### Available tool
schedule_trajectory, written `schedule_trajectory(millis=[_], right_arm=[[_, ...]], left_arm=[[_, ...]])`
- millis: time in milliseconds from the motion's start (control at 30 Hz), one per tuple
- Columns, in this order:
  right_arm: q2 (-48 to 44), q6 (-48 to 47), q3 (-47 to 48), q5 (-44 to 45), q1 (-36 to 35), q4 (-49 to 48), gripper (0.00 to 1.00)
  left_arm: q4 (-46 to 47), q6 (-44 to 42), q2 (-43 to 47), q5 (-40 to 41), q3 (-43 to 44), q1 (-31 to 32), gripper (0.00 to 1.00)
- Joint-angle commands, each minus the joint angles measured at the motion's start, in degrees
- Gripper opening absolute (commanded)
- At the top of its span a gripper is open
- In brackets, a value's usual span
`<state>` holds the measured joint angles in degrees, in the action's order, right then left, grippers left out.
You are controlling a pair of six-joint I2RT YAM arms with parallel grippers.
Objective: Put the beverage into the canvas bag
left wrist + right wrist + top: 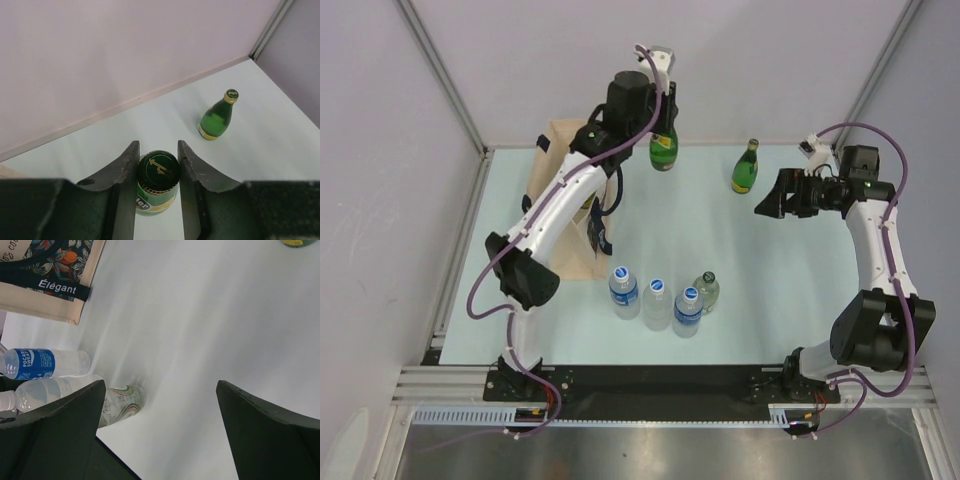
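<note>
Pinching the green glass bottle (664,150) around its neck, we are gripping it between our left gripper's (665,122) fingers at the far side, just right of the canvas bag (557,138) standing far left. Our right gripper (765,207) is hovering with fingers spread wide beside a second green bottle (745,167). Four clear bottles (656,303) are standing near centre.

Green bottle (158,170) in left claw (157,145); canvas bag (578,258) upright nearby.
</note>
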<state>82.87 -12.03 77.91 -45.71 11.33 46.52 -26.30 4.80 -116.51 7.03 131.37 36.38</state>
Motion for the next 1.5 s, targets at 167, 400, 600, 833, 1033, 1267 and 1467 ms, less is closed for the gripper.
schedule_trajectory(millis=[167, 400, 600, 833, 1033, 1267, 1467], right_arm=[[0.9, 0.8, 3.9, 0.4, -1.8, 0.5, 1.00], [1.7, 0.9, 4.2, 0.5, -2.6, 0.7, 1.00], [1.9, 1.0, 3.9, 0.7, -2.9, 0.7, 1.00], [2.1, 0.9, 3.7, 1.1, -3.3, 0.8, 1.00], [2.3, 0.6, 3.7, 1.3, -3.8, 1.3, 1.00], [2.6, 0.3, 3.7, 1.6, -4.0, 1.6, 1.00], [3.1, 0.1, 3.7, 1.8, -4.0, 2.0, 1.00]], left_arm=[[3.7, 2.7, 10.5, -1.6, 6.8, -5.4, 0.00], [2.7, 3.1, 15.5, -1.2, 6.9, -8.9, 0.00], [1.6, 2.6, 18.0, -0.6, 6.7, -11.2, 0.00], [0.9, 2.1, 21.7, -0.9, 2.0, -14.9, 0.00], [1.9, 1.4, 25.6, -1.3, -5.7, -18.0, 0.00], [7.8, 0.2, 31.8, -0.5, -21.1, -19.5, 0.00], [12.1, 1.4, 33.6, -0.7, -31.9, -21.2, 0.00]])
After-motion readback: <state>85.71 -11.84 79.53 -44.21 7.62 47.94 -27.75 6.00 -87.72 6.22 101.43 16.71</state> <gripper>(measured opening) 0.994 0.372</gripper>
